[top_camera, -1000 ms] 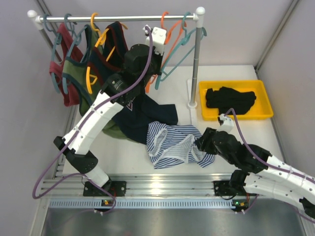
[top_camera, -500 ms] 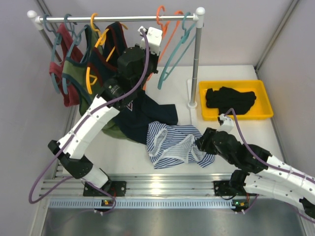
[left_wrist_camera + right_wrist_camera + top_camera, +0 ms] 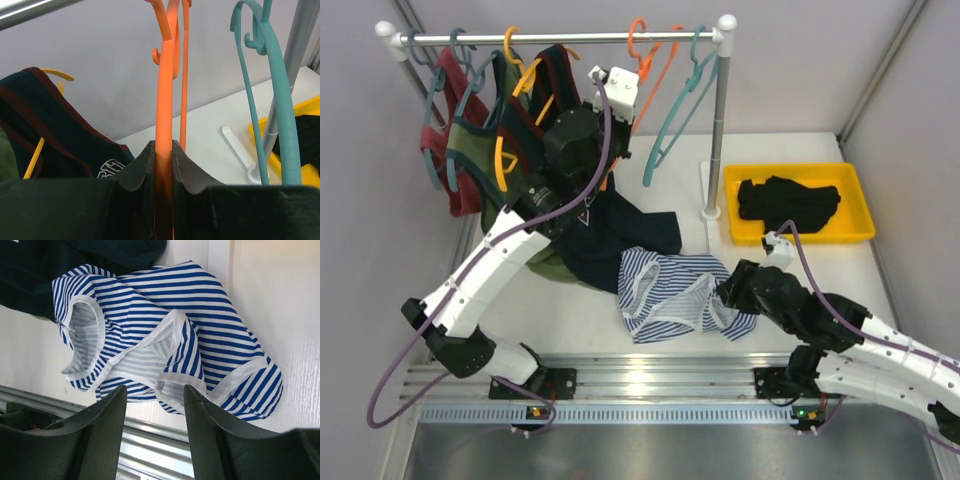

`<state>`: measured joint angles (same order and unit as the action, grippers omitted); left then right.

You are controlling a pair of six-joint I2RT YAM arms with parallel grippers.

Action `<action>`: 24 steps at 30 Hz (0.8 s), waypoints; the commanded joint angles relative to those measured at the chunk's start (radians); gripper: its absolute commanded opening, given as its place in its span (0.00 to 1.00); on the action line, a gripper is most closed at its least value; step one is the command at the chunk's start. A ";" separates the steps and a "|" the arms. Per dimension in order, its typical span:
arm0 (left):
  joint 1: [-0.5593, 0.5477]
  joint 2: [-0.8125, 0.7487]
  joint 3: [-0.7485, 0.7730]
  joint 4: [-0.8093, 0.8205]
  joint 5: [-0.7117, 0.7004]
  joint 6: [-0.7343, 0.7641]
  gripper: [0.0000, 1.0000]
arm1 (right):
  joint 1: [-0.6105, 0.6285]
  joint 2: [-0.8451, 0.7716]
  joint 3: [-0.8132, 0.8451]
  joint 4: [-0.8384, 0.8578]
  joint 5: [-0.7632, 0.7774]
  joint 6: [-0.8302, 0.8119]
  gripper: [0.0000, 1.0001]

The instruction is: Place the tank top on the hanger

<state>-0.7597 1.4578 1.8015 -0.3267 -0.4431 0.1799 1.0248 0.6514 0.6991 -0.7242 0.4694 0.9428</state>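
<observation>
Item: hanger (image 3: 167,75), orange, clenched in left gripper (image 3: 162,150) at the far rail (image 3: 560,38); unhook it fully before lowering toward tank top (image 3: 675,295), crumpled near centre beneath the parted, empty right gripper (image 3: 155,390).

Teal hanger (image 3: 281,105) to the right of hanger (image 3: 164,100), clear gap between
</observation>
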 commanded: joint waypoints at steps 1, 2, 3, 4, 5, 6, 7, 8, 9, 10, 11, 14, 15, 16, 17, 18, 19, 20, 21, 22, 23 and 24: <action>0.005 -0.079 -0.042 0.086 -0.005 0.013 0.00 | -0.003 0.007 0.008 0.020 0.012 -0.012 0.50; 0.005 -0.089 -0.051 0.086 -0.005 0.018 0.00 | -0.003 0.008 0.008 0.020 0.011 -0.012 0.50; 0.005 -0.106 -0.062 0.089 -0.003 0.016 0.00 | -0.003 0.010 0.007 0.023 0.012 -0.013 0.50; 0.005 -0.115 -0.083 0.095 -0.003 0.020 0.00 | -0.003 0.010 0.007 0.023 0.011 -0.013 0.50; 0.003 -0.134 -0.096 0.098 -0.003 0.021 0.00 | -0.002 0.011 0.007 0.023 0.012 -0.015 0.50; 0.005 -0.143 -0.119 0.107 -0.002 0.023 0.00 | -0.003 0.013 0.007 0.023 0.011 -0.015 0.50; 0.005 -0.151 -0.128 0.107 -0.002 0.024 0.00 | -0.003 0.014 0.008 0.025 0.011 -0.015 0.49; 0.005 -0.160 -0.137 0.107 -0.002 0.024 0.00 | -0.003 0.014 0.008 0.023 0.012 -0.015 0.50; 0.005 -0.178 -0.155 0.110 -0.003 0.023 0.00 | -0.003 0.014 0.007 0.022 0.014 -0.015 0.49; 0.005 -0.186 -0.162 0.109 -0.005 0.027 0.00 | -0.005 0.013 0.008 0.022 0.015 -0.015 0.50; 0.005 -0.198 -0.165 0.103 -0.006 0.026 0.00 | -0.005 0.014 0.007 0.020 0.015 -0.016 0.50; 0.005 -0.229 -0.175 0.046 -0.009 0.029 0.00 | -0.005 0.016 0.013 0.014 0.021 -0.019 0.50; 0.005 -0.243 -0.194 0.028 -0.017 0.026 0.00 | -0.005 0.016 0.016 0.011 0.025 -0.021 0.50; 0.005 -0.260 -0.211 -0.007 -0.019 0.018 0.00 | -0.005 0.016 0.020 0.006 0.028 -0.024 0.50; 0.005 -0.299 -0.231 -0.024 -0.014 0.015 0.00 | -0.005 0.017 0.022 0.005 0.028 -0.024 0.50; 0.005 -0.322 -0.276 -0.044 0.000 0.009 0.00 | -0.005 0.019 0.025 0.003 0.029 -0.024 0.50; 0.005 -0.345 -0.298 -0.072 0.012 -0.003 0.00 | -0.005 0.019 0.028 0.002 0.028 -0.029 0.50; 0.005 -0.396 -0.319 -0.121 0.021 -0.014 0.00 | -0.005 0.025 0.030 0.000 0.023 -0.032 0.50; 0.005 -0.421 -0.362 -0.150 0.033 -0.023 0.00 | -0.006 0.033 0.031 -0.001 0.021 -0.033 0.50; 0.005 -0.447 -0.382 -0.175 0.044 -0.048 0.00 | -0.005 0.037 0.036 -0.001 0.020 -0.038 0.50; 0.005 -0.500 -0.402 -0.196 0.055 -0.063 0.00 | -0.006 0.053 0.036 -0.003 0.012 -0.041 0.50; 0.005 -0.523 -0.437 -0.240 0.072 -0.082 0.00 | -0.005 0.060 0.039 -0.001 0.006 -0.041 0.50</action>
<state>-0.7593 1.0317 1.4178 -0.4679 -0.4145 0.1566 1.0245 0.6899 0.7010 -0.7261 0.4698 0.9237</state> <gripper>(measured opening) 0.183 0.497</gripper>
